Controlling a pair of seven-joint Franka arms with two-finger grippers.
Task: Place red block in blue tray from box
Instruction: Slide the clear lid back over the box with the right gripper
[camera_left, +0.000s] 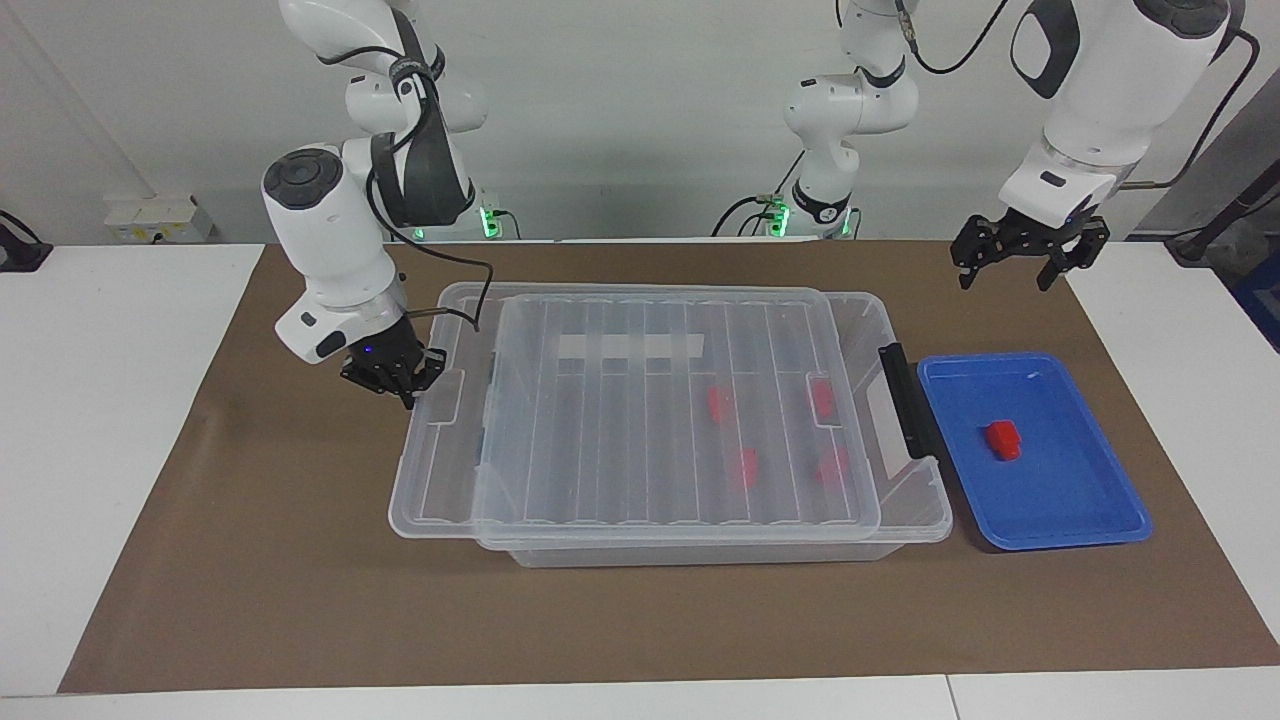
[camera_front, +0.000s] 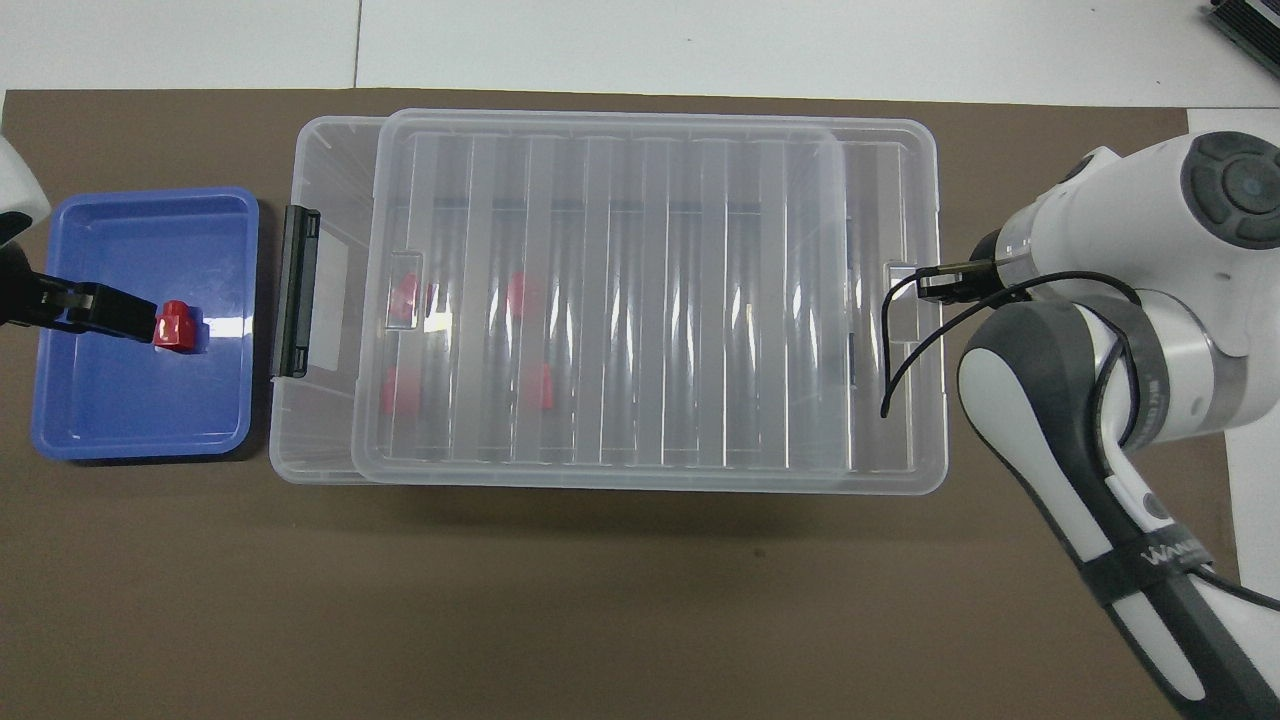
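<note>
- Two grippers show. The right gripper (camera_left: 395, 385), at centre left of the facing frame, has its fingertips closed together at the edge tab of the lid (camera_left: 640, 410); whether it pinches the tab or only presses against it cannot be told.
- In the overhead frame that gripper (camera_front: 935, 287) is mostly hidden under its own white arm and a looping black cable, at middle right.
- The left gripper (camera_left: 1020, 255) hangs with its fingers spread and holding nothing, at upper right of the facing frame, over the brown mat (camera_left: 250, 580) above the blue tray (camera_left: 1100, 520). In the overhead frame a dark finger, the gripper's dark body and part of its white arm show at the left edge, the rest cut off.
- One red block (camera_left: 1003, 440) lies in the middle of the blue tray, at right of the facing frame.
- Four more red blocks (camera_left: 745, 467) inside the box (camera_left: 910, 500) are only blurred red patches through the ribbed lid, which covers most of the box.
- A black clip handle (camera_left: 905, 400) sits at the box end just beside the tray.
- Surface: brown mat on a white table (camera_left: 90, 400); pale wall at the top.
</note>
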